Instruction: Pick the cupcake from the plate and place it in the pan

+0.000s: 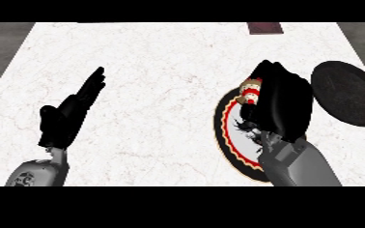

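Marble bench [164, 67] carries a plate [230, 130] at lower right, where the right hand [285, 101] curls round the cupcake [250, 91]; best lift it upright, clear of the rim, then swing right to the pan [342, 92] at the edge.

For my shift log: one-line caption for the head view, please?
Right hand curls round the cupcake at the plate, pan to its right, left hand open.
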`<state>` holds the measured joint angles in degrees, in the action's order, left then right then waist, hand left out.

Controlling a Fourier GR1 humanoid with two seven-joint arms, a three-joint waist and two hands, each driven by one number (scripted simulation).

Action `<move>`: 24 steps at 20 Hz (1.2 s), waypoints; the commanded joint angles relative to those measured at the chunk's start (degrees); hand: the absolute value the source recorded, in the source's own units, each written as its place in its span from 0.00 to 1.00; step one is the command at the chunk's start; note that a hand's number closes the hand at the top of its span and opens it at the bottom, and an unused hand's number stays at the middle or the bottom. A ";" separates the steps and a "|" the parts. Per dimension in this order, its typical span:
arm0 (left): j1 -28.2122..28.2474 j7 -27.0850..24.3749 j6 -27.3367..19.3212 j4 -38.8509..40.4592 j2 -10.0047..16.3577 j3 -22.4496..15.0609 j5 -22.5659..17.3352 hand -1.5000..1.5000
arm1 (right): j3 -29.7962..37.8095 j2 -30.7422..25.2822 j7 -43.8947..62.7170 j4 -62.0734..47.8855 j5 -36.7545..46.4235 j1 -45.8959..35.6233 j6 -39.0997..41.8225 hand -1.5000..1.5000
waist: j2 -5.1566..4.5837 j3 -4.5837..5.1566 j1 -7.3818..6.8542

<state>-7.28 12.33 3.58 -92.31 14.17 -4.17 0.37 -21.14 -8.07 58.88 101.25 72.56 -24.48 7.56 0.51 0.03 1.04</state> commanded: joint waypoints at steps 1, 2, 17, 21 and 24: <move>-3.91 1.36 0.01 1.56 -0.07 0.83 0.42 0.50 | 3.25 1.76 4.78 0.82 4.61 -0.59 -4.82 1.00 | -0.50 -0.03 -0.68; 0.36 1.03 -0.61 -1.26 -1.45 -1.66 1.51 0.50 | 3.30 1.54 5.25 3.33 6.09 2.05 -6.71 1.00 | -0.36 -0.04 -0.78; -1.02 -2.16 2.48 2.64 -1.30 1.77 0.87 0.50 | 26.87 -8.66 -18.46 -14.48 -7.82 6.83 -28.61 1.00 | -0.60 -0.04 -1.04; -1.91 -2.81 3.31 2.59 -0.14 3.21 0.76 0.50 | 31.94 -12.26 -27.72 -25.95 -12.24 6.56 -37.45 1.00 | -0.67 -0.07 -1.27; -2.91 -0.11 1.29 1.78 -2.88 1.30 2.69 0.50 | 34.99 -14.49 -32.67 -35.01 -15.23 3.27 -39.47 1.00 | -0.64 -0.06 -1.33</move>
<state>-8.59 11.18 5.16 -90.96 12.12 -3.31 2.65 10.32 -20.12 32.22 74.39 60.47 -20.01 -28.05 -0.17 -0.04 -0.35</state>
